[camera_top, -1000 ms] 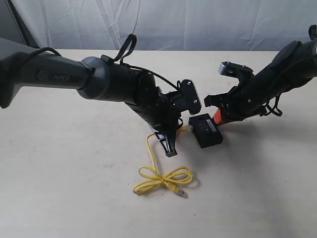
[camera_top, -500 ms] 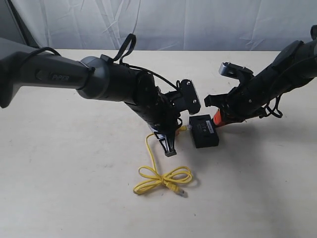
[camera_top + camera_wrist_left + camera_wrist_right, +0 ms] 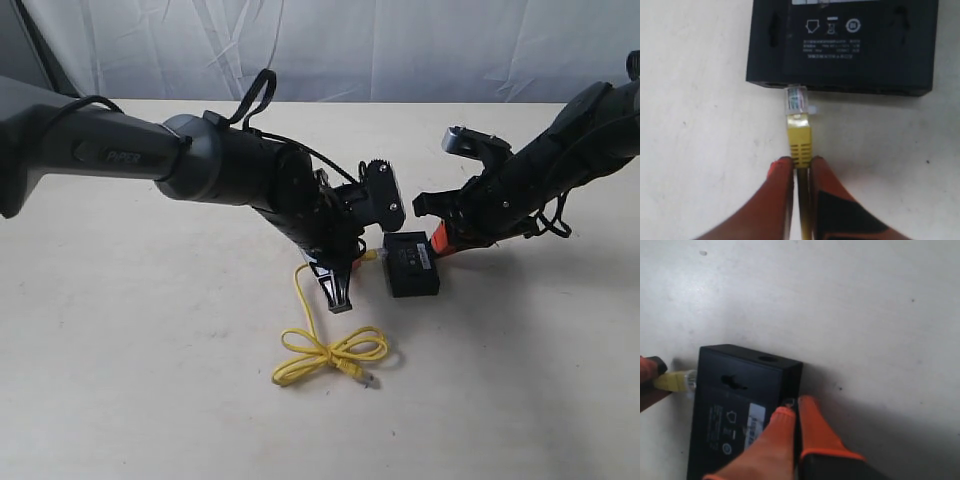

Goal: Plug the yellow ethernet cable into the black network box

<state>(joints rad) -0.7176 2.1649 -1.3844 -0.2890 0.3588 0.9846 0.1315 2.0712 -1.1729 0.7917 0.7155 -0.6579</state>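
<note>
- The black box point(image 3: 850, 45) runs off the edge of the left wrist view. Its port side is in view, and the clear plug point(image 3: 796, 97) of the yellow cable point(image 3: 799, 140) is at its edge, not seated.
- In the exterior view, that plug shows between the left end effector point(image 3: 340, 300) and the box.
- The box's white print point(image 3: 830, 50) is too small to read.
- It is unclear whether the right end effector point(image 3: 796, 407) touches the box's corner.

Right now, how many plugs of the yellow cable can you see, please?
2. One plug meets the black box's edge, ahead of the left fingers; the other lies loose on the table near the loops.
</note>
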